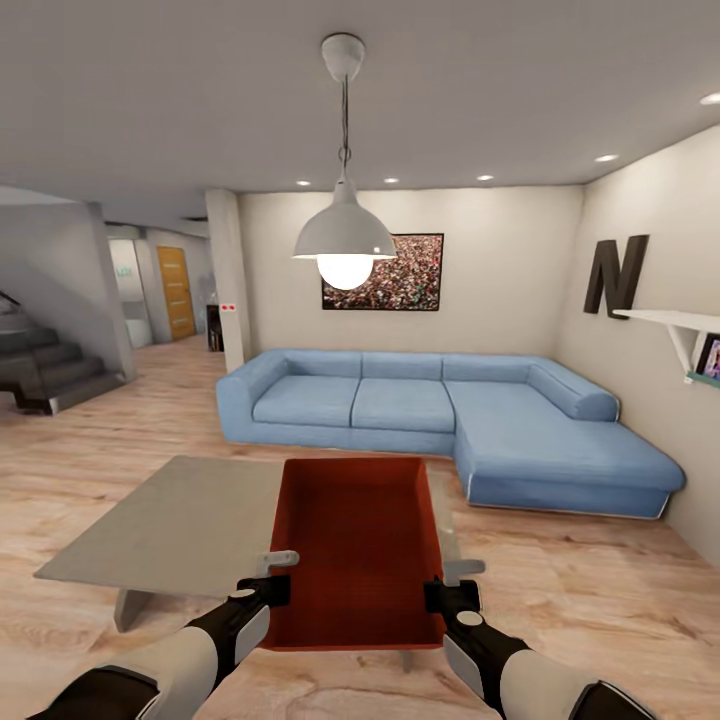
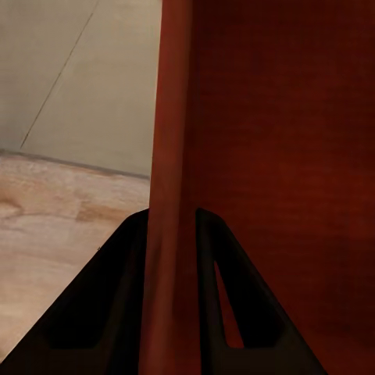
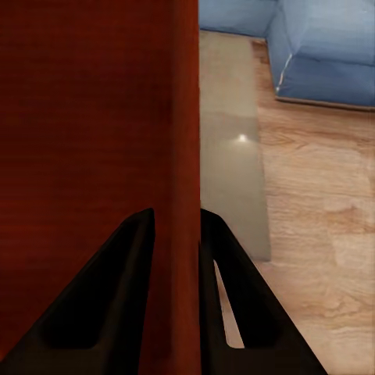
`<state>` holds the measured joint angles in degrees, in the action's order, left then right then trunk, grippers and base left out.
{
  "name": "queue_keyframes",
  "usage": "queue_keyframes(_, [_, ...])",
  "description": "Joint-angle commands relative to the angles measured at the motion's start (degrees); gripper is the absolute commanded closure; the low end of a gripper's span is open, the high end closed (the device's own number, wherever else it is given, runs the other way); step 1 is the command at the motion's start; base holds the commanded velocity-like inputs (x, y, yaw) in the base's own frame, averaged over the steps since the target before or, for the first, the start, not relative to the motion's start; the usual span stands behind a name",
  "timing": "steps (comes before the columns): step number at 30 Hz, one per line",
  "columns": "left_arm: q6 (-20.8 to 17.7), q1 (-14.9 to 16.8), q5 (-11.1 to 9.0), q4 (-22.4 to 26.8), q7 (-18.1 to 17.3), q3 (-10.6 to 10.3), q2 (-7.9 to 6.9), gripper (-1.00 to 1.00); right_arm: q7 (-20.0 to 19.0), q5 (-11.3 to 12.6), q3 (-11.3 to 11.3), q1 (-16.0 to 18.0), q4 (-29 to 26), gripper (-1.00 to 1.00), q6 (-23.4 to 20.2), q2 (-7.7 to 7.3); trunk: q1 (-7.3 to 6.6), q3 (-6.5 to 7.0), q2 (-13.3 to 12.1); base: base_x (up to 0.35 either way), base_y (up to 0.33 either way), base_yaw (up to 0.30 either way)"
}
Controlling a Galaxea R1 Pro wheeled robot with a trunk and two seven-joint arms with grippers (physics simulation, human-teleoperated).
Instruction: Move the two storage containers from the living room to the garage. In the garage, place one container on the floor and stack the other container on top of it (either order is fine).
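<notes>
1. Between both arms, dead centre in the head view, sits the orange-red container [image 1: 355,545], open top up, over the grey table [image 1: 170,525].
2. Left pincer [image 1: 268,592] clamps its left wall; one finger [image 2: 129,289] sits outside the wall, the other inside!
3. Right pincer [image 1: 440,596] pinches the right wall just the same.
4. Beyond: wood floor [image 1: 600,590], blue corner sofa [image 1: 440,405], pendant lamp [image 1: 345,240].
</notes>
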<state>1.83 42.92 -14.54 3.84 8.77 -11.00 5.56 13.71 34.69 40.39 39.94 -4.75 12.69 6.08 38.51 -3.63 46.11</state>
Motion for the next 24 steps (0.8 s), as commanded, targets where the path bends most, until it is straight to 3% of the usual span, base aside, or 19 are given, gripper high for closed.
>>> queue_keyframes(1, [0.89, 0.14, 0.12, 0.11, 4.68, 3.79, -0.11, 1.0, -0.44, 0.59, 1.17, 0.0, -0.06, 1.0, -0.18, -0.01, 0.02, -0.1, 0.09, 0.0, 0.0, 0.284])
queue_keyframes(24, [0.89, 0.14, 0.12, 0.11, 4.68, 3.79, -0.11, 1.0, -0.44, 0.55, 1.18, 0.0, 0.0, 1.0, -0.29, -0.01, 0.02, -0.1, 0.09, 0.0, 0.0, 0.283])
